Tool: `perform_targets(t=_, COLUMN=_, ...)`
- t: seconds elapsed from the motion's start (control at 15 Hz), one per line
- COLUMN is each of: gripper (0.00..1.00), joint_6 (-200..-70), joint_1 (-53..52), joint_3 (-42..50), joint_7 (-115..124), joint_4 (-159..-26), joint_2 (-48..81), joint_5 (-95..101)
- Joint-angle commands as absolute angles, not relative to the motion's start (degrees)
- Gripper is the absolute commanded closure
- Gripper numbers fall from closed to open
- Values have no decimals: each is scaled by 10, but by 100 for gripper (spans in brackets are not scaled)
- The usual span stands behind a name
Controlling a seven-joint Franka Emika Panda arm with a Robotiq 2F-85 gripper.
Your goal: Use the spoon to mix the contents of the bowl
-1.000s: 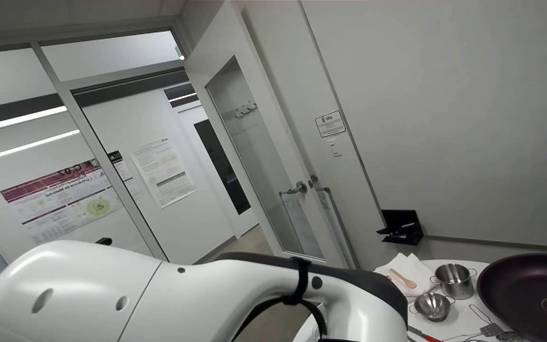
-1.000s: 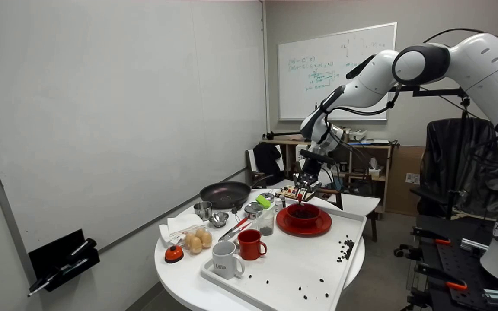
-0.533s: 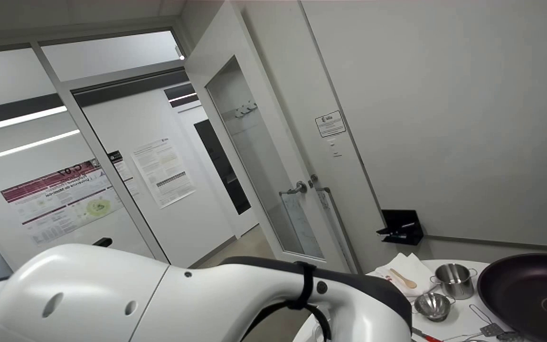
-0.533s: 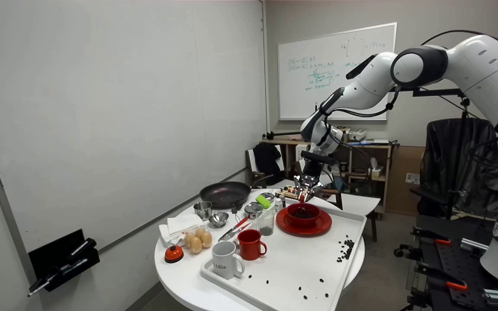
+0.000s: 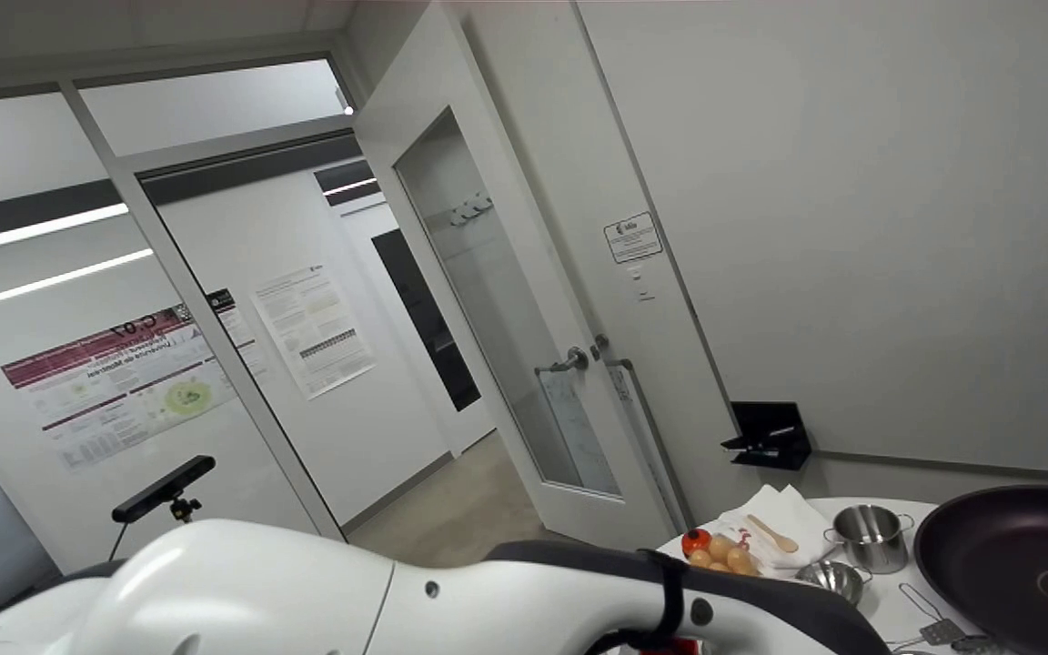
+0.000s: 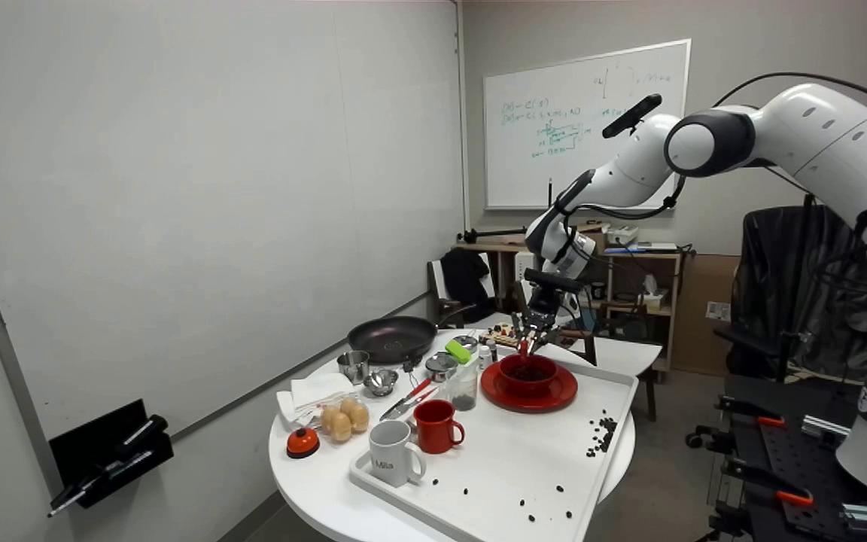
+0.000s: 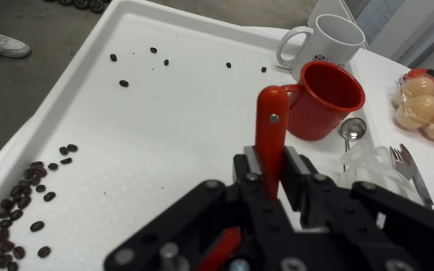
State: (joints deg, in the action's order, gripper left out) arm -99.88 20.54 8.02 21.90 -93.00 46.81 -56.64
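Note:
The spoon's red handle [image 7: 272, 124] sticks up between the fingers of my gripper [image 7: 273, 162], which is shut on it in the wrist view. In an exterior view the handle [image 6: 524, 348] points down into the red bowl [image 6: 528, 387], and the spoon's lower end is hidden there. Dark beans show inside the bowl, which sits on a red plate [image 6: 493, 395]. My gripper [image 6: 530, 339] is just above the bowl's far rim. At the bottom of the wrist view a red strip shows behind the fingers; I cannot tell if it is bowl or plate.
A white tray [image 6: 509, 467] carries a red mug [image 6: 433, 427], a white mug [image 6: 390, 453], a clear container [image 6: 463, 393] and scattered beans [image 6: 605, 435]. Knife, eggs [image 6: 345, 418], small metal pots and a dark pan [image 6: 392, 339] stand beside it.
The arm's elbow and forearm have come down, uncovering the eggs and the red timer in an exterior view. My gripper and the red handle have shifted only slightly over the bowl.

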Motion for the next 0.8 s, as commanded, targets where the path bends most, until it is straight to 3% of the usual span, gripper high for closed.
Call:
perform_targets(t=0.0, gripper=93, joint_6=-999, joint_1=212, joint_3=90, joint_7=246, joint_4=-856, joint_2=525, joint_5=-600)
perform_targets(t=0.73, gripper=93, joint_6=-884, joint_1=274, joint_3=66, joint_7=320, joint_4=-708, joint_2=646, joint_5=-672)
